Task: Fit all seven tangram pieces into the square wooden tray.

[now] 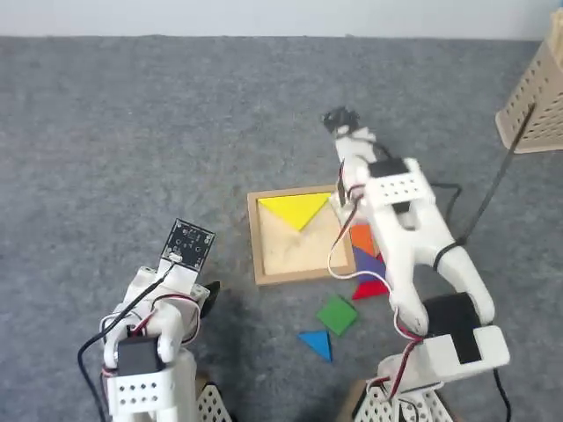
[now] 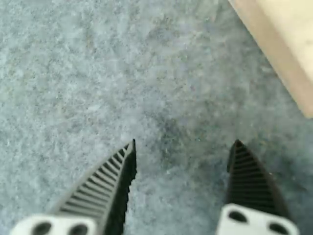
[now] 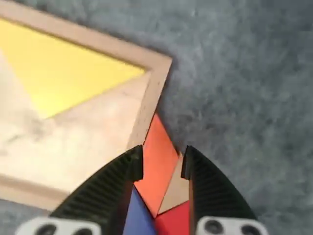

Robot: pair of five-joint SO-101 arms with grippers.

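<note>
The square wooden tray lies mid-table with a yellow triangle in its far part. My right gripper hangs just off the tray's right edge, open over an orange piece that rests against that edge. A blue piece and a red piece lie right in front of it. On the carpet nearer the arms' bases are a green square and a blue triangle. My left gripper stands open over bare carpet left of the tray, with the tray's corner ahead of it.
A pale perforated box stands at the far right edge of the table. A thin dark cable runs from it towards the right arm. Grey carpet stretches across the far and left parts of the table.
</note>
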